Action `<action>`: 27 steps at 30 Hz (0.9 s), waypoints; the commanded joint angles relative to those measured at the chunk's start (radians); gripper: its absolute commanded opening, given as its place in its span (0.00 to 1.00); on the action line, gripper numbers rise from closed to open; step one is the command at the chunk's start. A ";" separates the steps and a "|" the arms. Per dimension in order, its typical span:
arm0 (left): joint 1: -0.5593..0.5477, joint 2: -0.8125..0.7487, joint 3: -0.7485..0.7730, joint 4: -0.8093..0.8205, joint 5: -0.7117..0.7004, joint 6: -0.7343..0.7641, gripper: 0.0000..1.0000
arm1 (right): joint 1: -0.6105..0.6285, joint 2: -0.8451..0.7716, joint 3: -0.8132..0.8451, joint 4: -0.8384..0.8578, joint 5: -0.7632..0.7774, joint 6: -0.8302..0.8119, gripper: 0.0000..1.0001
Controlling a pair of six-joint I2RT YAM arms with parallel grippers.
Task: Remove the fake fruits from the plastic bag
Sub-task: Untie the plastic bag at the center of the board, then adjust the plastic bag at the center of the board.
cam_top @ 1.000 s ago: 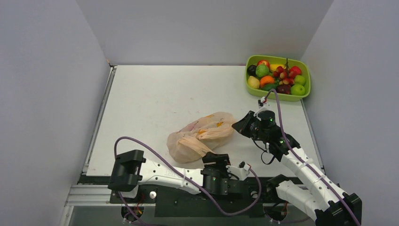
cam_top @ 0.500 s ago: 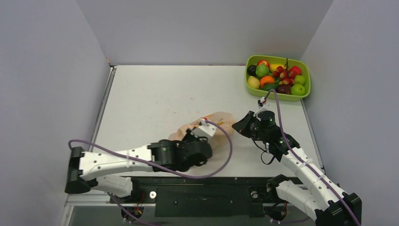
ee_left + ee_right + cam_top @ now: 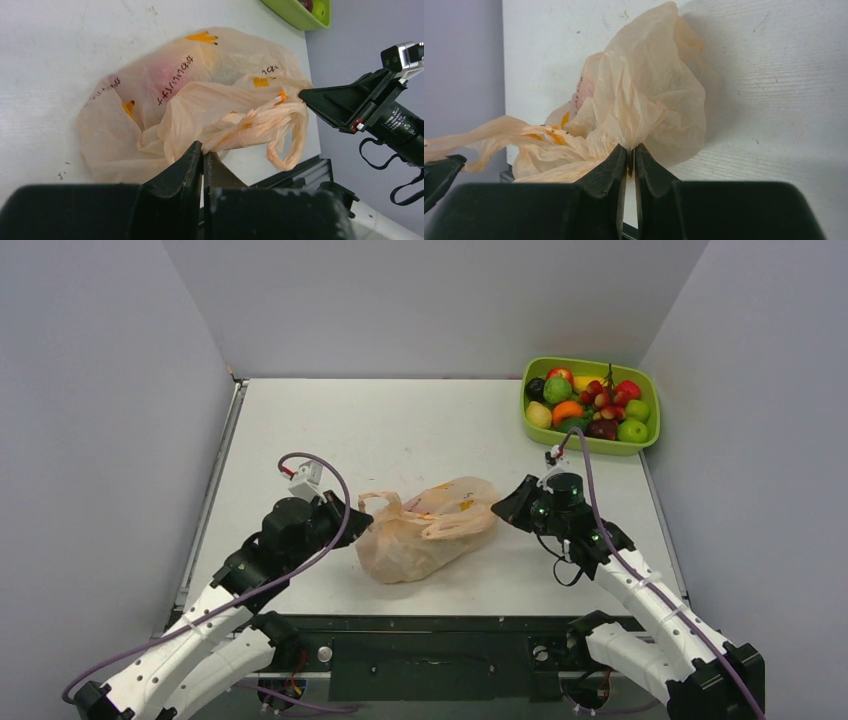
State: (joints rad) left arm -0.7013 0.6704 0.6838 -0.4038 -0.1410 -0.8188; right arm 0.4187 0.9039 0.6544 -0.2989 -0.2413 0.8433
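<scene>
The peach-orange plastic bag (image 3: 425, 535) lies slumped on the white table between my two grippers. My left gripper (image 3: 352, 523) is at its left end, jaws shut (image 3: 204, 149) on a bunched handle strip of the bag (image 3: 150, 100). At the bag's right end my right gripper (image 3: 503, 508) pinches a gathered fold of film (image 3: 630, 150), with the jaws almost touching. A pinkish-red fake fruit (image 3: 165, 75) shows dimly through the film. Anything else inside the bag (image 3: 649, 90) is hidden.
A lime-green tray (image 3: 590, 447) at the far right corner holds several glossy fruits (image 3: 590, 405). One loose handle loop (image 3: 290, 145) hangs toward the near table edge. Grey walls close in the table on three sides.
My left arm swung from the near edge round to the bag's left end and shut on a handle strip. The handles now stand up higher. The right gripper stayed put.
</scene>
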 commanded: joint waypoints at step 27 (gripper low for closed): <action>0.126 0.025 -0.067 0.205 0.362 -0.213 0.00 | 1.164 0.462 0.506 -0.530 1.169 -0.834 0.79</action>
State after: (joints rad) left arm -0.5827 0.7078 0.6067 -0.2344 0.1993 -1.0355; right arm 1.5547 1.3174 1.1088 -0.7792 0.8288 0.1268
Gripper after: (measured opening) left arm 0.007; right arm 0.793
